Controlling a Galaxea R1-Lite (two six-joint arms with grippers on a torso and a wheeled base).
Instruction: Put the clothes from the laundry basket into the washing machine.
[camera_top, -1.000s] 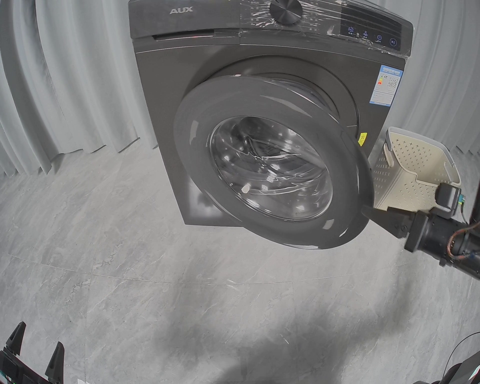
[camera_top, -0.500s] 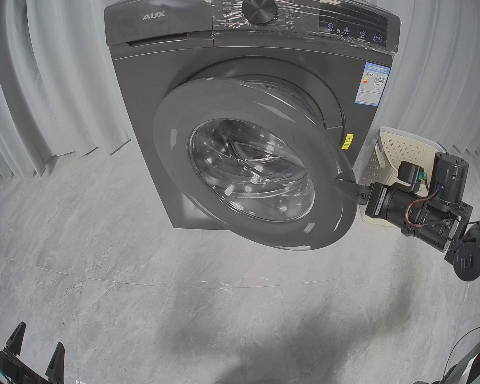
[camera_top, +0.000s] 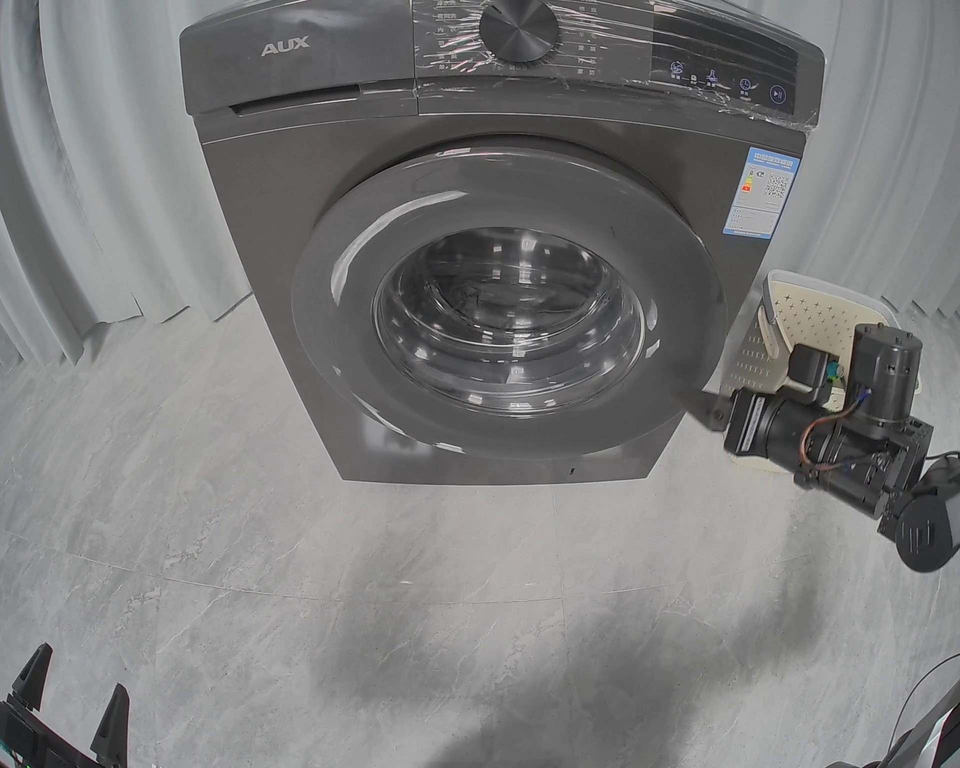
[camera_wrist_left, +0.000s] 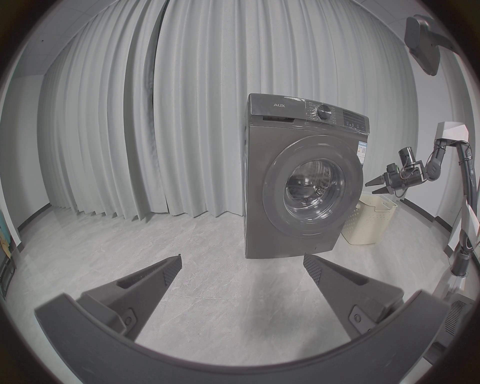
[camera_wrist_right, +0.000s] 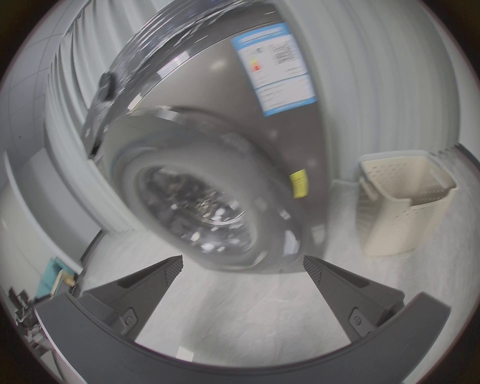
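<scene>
Right gripper spread wide, nothing between its fingers. Tips level with the right edge of the door, just beside it; touching or a hair apart, not to be told. Straight ahead of those fingers: the round glass-fronted door, seemingly flat against the front of the dark grey front-loading washing machine. Latched or not, no telling.

Laundry basket of cream perforated plastic, standing upright on the floor just below the right gripper and a little beyond it, close against the machine's right side. Wrist and forearm of that arm crossing in front of the basket's near wall. Contents of basket and drum too unclear to call.

Left gripper low and well back, fingers likewise far apart, holding nothing. Washing machine well apart from it, straight ahead across the grey tiled floor. Basket farther off still, ahead and over toward the right arm's side, with the right gripper above it.

Higher than either gripper: a control knob under clear film at the top of the machine, and a blue-edged label on the upper right of its front. Beyond the machine from both grippers — pale pleated curtains.
</scene>
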